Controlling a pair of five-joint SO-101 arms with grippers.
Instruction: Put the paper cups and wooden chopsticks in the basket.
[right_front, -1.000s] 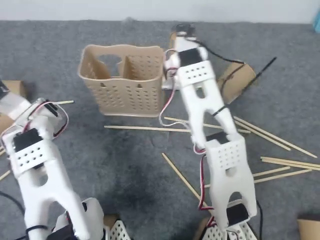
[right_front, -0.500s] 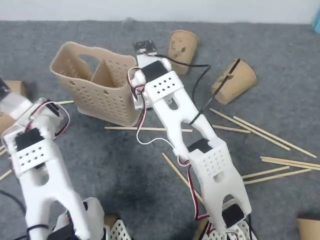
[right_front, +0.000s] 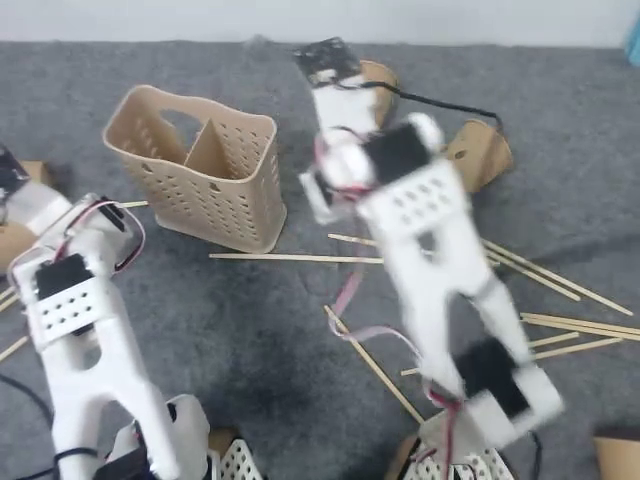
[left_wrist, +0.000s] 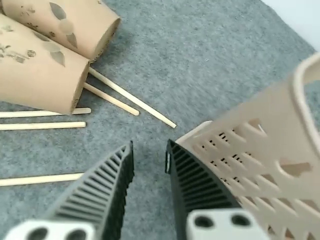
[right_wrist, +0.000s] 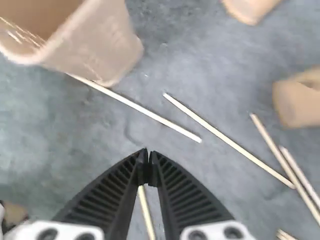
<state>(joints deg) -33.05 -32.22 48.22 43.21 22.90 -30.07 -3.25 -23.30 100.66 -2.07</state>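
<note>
Right hand (right_wrist: 148, 155), tips together, above chopstick (right_wrist: 145, 210) near basket (right_wrist: 75, 40).

Robotics lab, grey felt tabletop (right_front: 250, 330), plain wall (right_front: 150, 18)

The basket (left_wrist: 260, 150) stands close against the left gripper (left_wrist: 149, 150), by one finger's outer side; contact cannot be told. Ahead of that gripper two paper cups (left_wrist: 40, 75) lie side by side on the carpet (left_wrist: 200, 60), with wooden chopsticks (left_wrist: 132, 98) running from them toward it. Ahead of the right gripper (right_wrist: 148, 156) a long chopstick (right_wrist: 135, 108) lies before the basket. Another chopstick (right_wrist: 145, 210) lies beneath its fingertips.
</note>
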